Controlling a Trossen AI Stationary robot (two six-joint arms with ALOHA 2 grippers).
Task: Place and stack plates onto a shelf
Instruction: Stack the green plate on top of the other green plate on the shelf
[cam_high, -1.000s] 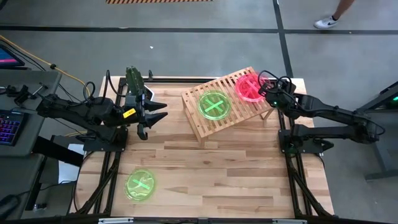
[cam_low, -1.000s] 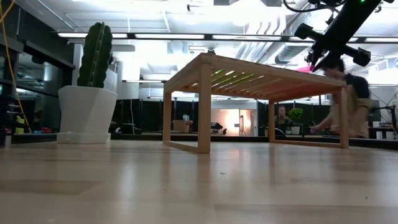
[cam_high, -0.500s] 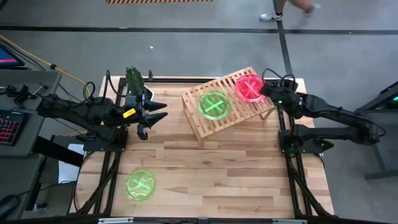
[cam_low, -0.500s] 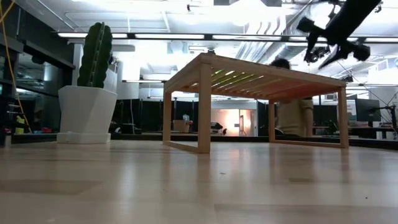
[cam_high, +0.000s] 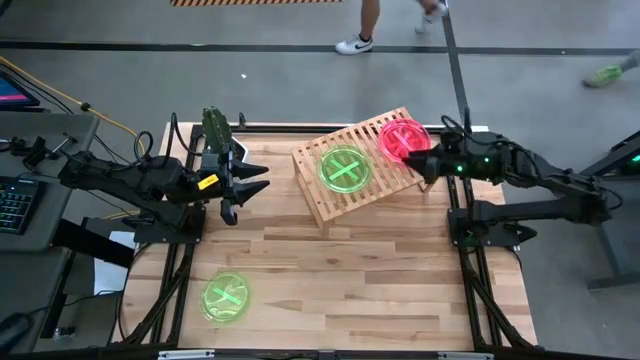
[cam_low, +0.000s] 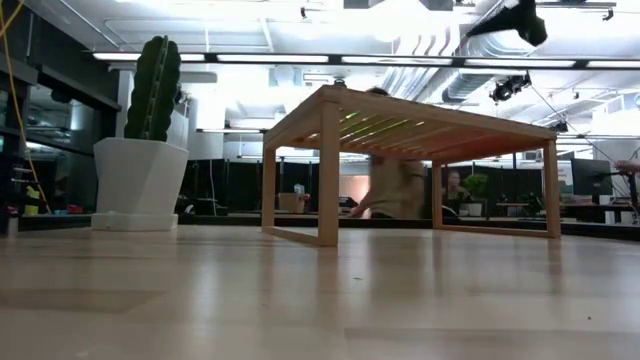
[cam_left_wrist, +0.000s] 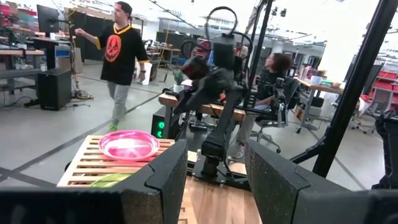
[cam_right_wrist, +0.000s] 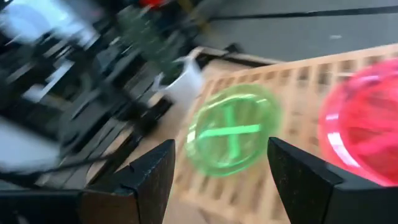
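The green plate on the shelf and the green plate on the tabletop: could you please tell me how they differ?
The green plate on the shelf rests raised on the slatted shelf, beside a pink plate; the green plate on the tabletop lies alone, low, near the left front corner. Both are round, translucent and cross-marked.

The shelf (cam_high: 365, 165) is a light-wood slatted rack on short legs, standing turned at an angle on the far part of the tabletop. On it lie flat a green plate (cam_high: 344, 168) with a cross mark and, to its right, a pink-red plate (cam_high: 403, 138). Another green plate (cam_high: 226, 296) lies on the tabletop, near left.
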